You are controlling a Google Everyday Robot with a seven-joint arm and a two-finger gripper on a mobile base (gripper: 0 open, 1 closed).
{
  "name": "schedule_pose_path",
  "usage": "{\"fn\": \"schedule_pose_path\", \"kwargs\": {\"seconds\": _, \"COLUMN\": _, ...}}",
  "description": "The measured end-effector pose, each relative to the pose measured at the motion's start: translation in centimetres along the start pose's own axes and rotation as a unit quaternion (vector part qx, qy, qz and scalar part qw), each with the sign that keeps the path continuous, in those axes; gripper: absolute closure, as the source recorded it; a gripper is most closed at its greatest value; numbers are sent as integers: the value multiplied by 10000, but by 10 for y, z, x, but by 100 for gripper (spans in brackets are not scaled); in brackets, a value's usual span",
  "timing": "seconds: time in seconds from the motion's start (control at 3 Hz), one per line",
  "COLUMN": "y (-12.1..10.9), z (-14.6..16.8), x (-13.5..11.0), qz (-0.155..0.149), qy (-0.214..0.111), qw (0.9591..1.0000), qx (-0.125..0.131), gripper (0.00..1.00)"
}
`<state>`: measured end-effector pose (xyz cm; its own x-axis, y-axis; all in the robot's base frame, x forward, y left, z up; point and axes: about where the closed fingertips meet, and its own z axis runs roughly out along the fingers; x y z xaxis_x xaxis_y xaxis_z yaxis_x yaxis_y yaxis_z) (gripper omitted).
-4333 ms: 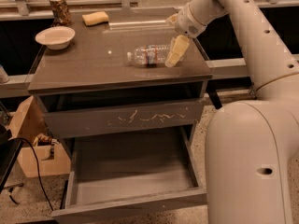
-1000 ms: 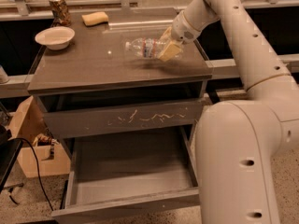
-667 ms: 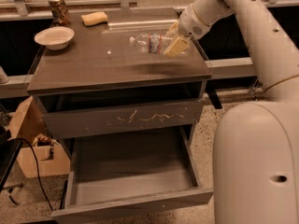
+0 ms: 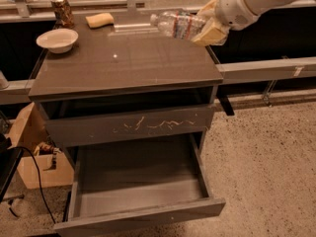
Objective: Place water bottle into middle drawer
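**Item 1. End effector** [image 4: 206, 22], upper right of the frame. Its pale fingers were clamped on the base end of the water bottle. The grip at one end probably left the long body free to be lowered into an opening. The arm behind it was cut off by the top and right edges.

**Item 2. Water bottle** [image 4: 177, 24], upper centre-right. It was held nearly level with the white cap pointing left, clear of the tabletop [image 4: 128, 63] and above its rear right corner. It was not yet over the drawer. The base was hidden between the fingers, the label wording was unreadable, and the fill level could not be told.

**Item 3. Middle drawer** [image 4: 140, 184], lower centre. It was pulled well out with its grey inside showing, evidently ready to receive the bottle. The lower left corner of its front ran off the bottom edge.

**Item 4. Scratched drawer front** [image 4: 131, 126], centre. It sat slightly open above the middle drawer, and its inside was lost in shadow.

**Item 5. Tabletop sundries**, upper left. There was a white bowl [image 4: 57, 39], a patterned can [image 4: 61, 11] and a yellowish sponge-like block [image 4: 99, 19]. All stood well apart from the bottle.

**Item 6. Cardboard box** [image 4: 27, 147], lower left. It was partly hidden by the cabinet, with a black cable [image 4: 39, 181] trailing nearby.
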<state>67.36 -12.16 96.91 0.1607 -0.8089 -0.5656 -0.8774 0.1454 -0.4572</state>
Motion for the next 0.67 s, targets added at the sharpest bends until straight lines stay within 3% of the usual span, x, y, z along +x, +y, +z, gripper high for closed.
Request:
{"fn": "schedule_pose_path", "kwargs": {"seconds": 0.33, "y": 36, "z": -35, "x": -20, "qz": -57, "qy": -155, "qw": 9965, "qx": 815, "gripper": 100}}
{"fn": "schedule_pose_path", "kwargs": {"seconds": 0.67, "y": 44, "z": -31, "x": -25, "qz": -140, "qy": -104, "qw": 9976, "qx": 673, "gripper": 100}}
